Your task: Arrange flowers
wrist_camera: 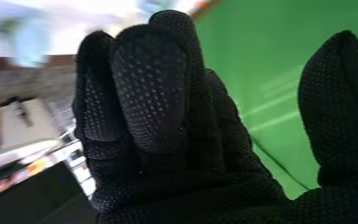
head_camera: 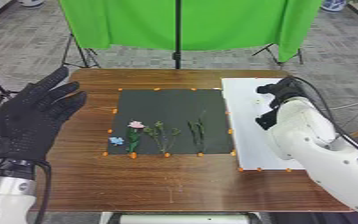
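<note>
My right hand (head_camera: 284, 91) is over the upper part of the white sheet (head_camera: 255, 155), thumb apart from the fingers. In the right wrist view the same hand (wrist_camera: 158, 100) is partly open, fingers curled, holding nothing. On the black mat (head_camera: 158, 107) lie a pink flower (head_camera: 136, 124) with a green leafy stem, a small blue flower (head_camera: 116, 141) at the left edge, green sprigs (head_camera: 161, 134) in the middle and thin green stems (head_camera: 198, 131) farther right. My left hand (head_camera: 31, 117) is open, left of the mat, away from the flowers.
Orange markers line the mat and the sheet on the brown table (head_camera: 78, 175). Behind the table hangs a green cloth (head_camera: 131, 25) with a black stand pole (head_camera: 178, 30) in front. A blurred pale-blue thing (wrist_camera: 31, 42) shows beyond my right hand's fingers.
</note>
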Controlling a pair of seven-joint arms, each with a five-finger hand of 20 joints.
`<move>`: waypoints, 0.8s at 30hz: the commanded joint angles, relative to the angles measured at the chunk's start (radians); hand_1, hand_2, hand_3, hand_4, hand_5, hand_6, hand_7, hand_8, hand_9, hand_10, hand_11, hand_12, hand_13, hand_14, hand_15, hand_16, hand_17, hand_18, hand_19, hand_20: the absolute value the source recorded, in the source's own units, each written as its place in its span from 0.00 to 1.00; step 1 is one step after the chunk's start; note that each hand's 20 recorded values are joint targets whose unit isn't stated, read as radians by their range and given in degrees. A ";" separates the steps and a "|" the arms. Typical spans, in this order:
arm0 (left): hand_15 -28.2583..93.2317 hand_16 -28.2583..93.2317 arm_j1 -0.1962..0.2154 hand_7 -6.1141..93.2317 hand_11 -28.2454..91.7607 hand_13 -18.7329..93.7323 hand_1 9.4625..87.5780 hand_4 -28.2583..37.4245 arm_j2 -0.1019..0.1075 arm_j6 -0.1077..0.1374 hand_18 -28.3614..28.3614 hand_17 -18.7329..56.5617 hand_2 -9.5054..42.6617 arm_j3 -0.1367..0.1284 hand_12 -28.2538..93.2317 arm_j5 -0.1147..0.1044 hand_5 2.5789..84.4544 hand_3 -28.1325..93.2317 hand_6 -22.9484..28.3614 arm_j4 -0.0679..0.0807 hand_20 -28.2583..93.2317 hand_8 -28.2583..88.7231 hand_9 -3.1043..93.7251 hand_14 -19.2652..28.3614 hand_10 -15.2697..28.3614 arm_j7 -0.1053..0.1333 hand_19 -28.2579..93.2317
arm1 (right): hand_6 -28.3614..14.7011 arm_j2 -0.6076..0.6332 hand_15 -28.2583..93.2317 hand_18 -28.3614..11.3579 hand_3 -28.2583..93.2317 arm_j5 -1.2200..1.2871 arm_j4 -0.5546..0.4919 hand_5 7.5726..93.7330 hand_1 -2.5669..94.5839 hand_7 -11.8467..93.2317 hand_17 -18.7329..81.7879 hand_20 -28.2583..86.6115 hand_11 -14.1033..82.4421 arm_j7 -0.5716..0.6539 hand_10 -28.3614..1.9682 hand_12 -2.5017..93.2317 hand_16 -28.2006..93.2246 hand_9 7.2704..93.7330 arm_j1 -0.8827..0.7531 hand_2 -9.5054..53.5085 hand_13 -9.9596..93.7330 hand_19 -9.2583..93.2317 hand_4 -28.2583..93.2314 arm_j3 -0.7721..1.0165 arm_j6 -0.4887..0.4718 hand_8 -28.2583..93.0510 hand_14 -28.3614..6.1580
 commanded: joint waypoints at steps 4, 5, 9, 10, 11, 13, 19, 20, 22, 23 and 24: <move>0.69 0.14 -0.027 0.20 0.49 0.38 0.16 0.09 -0.020 -0.001 1.00 0.16 0.33 0.044 0.33 0.015 0.43 0.87 0.67 0.011 0.15 0.17 0.35 1.00 0.85 -0.024 0.83 | 0.46 0.043 0.75 0.39 0.77 -0.035 0.057 0.43 0.35 0.18 0.82 0.10 0.37 0.073 0.27 0.17 0.35 0.81 -0.092 0.07 0.90 1.00 0.03 0.064 -0.047 0.16 0.61; 0.69 0.14 -0.029 0.20 0.50 0.38 0.16 0.09 -0.020 0.002 1.00 0.16 0.33 0.045 0.33 0.015 0.43 0.87 0.67 0.010 0.15 0.17 0.35 1.00 0.85 -0.024 0.83 | 0.46 0.049 0.75 0.40 0.76 -0.034 0.055 0.43 0.35 0.18 0.83 0.10 0.37 0.070 0.27 0.16 0.35 0.82 -0.104 0.07 0.91 1.00 0.03 0.076 -0.049 0.16 0.61; 0.69 0.14 -0.022 0.20 0.50 0.38 0.17 0.09 -0.023 0.003 1.00 0.16 0.33 0.044 0.33 0.014 0.43 0.87 0.67 0.009 0.15 0.17 0.35 1.00 0.85 -0.019 0.83 | 0.45 0.053 0.75 0.42 0.76 -0.019 0.063 0.43 0.36 0.18 0.84 0.11 0.37 0.067 0.27 0.16 0.35 0.82 -0.128 0.08 0.92 1.00 0.04 0.100 -0.052 0.16 0.65; 0.69 0.14 -0.026 0.20 0.50 0.38 0.16 0.09 -0.024 0.001 1.00 0.16 0.33 0.047 0.33 0.013 0.43 0.87 0.67 0.010 0.15 0.17 0.35 1.00 0.85 -0.022 0.83 | 0.45 0.054 0.75 0.42 0.76 -0.013 0.067 0.43 0.36 0.17 0.85 0.12 0.36 0.070 0.26 0.16 0.35 0.83 -0.131 0.08 0.92 1.00 0.04 0.103 -0.055 0.16 0.65; 0.69 0.14 -0.025 0.20 0.50 0.38 0.17 0.09 -0.021 0.001 1.00 0.16 0.33 0.049 0.32 0.011 0.43 0.87 0.67 0.010 0.15 0.17 0.35 1.00 0.85 -0.017 0.83 | 0.44 0.055 0.75 0.42 0.76 -0.011 0.071 0.43 0.36 0.17 0.85 0.12 0.36 0.074 0.26 0.16 0.35 0.83 -0.132 0.08 0.92 1.00 0.04 0.105 -0.058 0.16 0.65; 0.69 0.14 -0.029 0.20 0.50 0.38 0.17 0.09 -0.022 -0.001 1.00 0.16 0.33 0.052 0.32 0.012 0.43 0.87 0.67 0.011 0.15 0.17 0.35 1.00 0.85 -0.021 0.83 | 0.44 0.058 0.75 0.42 0.76 0.005 0.084 0.43 0.36 0.17 0.85 0.13 0.36 0.078 0.25 0.16 0.35 0.83 -0.128 0.08 0.92 1.00 0.04 0.103 -0.062 0.16 0.65; 0.69 0.14 -0.035 0.20 0.50 0.38 0.16 0.09 -0.020 0.001 1.00 0.16 0.33 0.057 0.32 0.011 0.44 0.87 0.67 0.011 0.15 0.17 0.35 1.00 0.85 -0.021 0.83 | 0.43 0.059 0.76 0.42 0.76 0.072 0.123 0.44 0.38 0.17 0.85 0.14 0.35 0.077 0.20 0.15 0.35 0.82 -0.104 0.08 0.92 1.00 0.04 0.094 -0.094 0.16 0.64; 0.69 0.14 -0.036 0.20 0.50 0.38 0.16 0.09 -0.021 -0.001 1.00 0.16 0.33 0.057 0.32 0.012 0.44 0.87 0.67 0.011 0.15 0.17 0.35 1.00 0.85 -0.022 0.83 | 0.43 0.057 0.76 0.42 0.76 0.080 0.130 0.45 0.38 0.17 0.85 0.14 0.35 0.078 0.19 0.15 0.35 0.82 -0.100 0.08 0.92 1.00 0.04 0.095 -0.099 0.16 0.64; 0.69 0.14 -0.040 0.20 0.50 0.38 0.16 0.09 -0.020 0.002 1.00 0.16 0.33 0.059 0.32 0.010 0.44 0.87 0.67 0.012 0.15 0.17 0.35 1.00 0.85 -0.025 0.83 | 0.43 0.060 0.76 0.42 0.76 0.081 0.146 0.46 0.38 0.17 0.85 0.13 0.35 0.082 0.17 0.15 0.34 0.82 -0.086 0.08 0.92 1.00 0.05 0.077 -0.109 0.16 0.63; 0.69 0.14 -0.040 0.20 0.50 0.38 0.16 0.09 -0.020 0.003 1.00 0.16 0.33 0.058 0.32 0.010 0.44 0.87 0.67 0.011 0.15 0.17 0.35 1.00 0.85 -0.024 0.83 | 0.43 0.058 0.76 0.43 0.76 0.087 0.154 0.47 0.39 0.17 0.85 0.11 0.34 0.082 0.15 0.14 0.34 0.81 -0.081 0.07 0.92 1.00 0.05 0.075 -0.117 0.16 0.63; 0.69 0.14 -0.041 0.20 0.50 0.38 0.16 0.09 -0.020 0.004 1.00 0.16 0.33 0.059 0.32 0.010 0.44 0.87 0.67 0.011 0.15 0.17 0.35 1.00 0.85 -0.023 0.83 | 0.44 0.058 0.75 0.43 0.77 0.092 0.159 0.47 0.39 0.17 0.85 0.10 0.33 0.084 0.14 0.14 0.33 0.81 -0.077 0.06 0.92 1.00 0.05 0.070 -0.116 0.16 0.62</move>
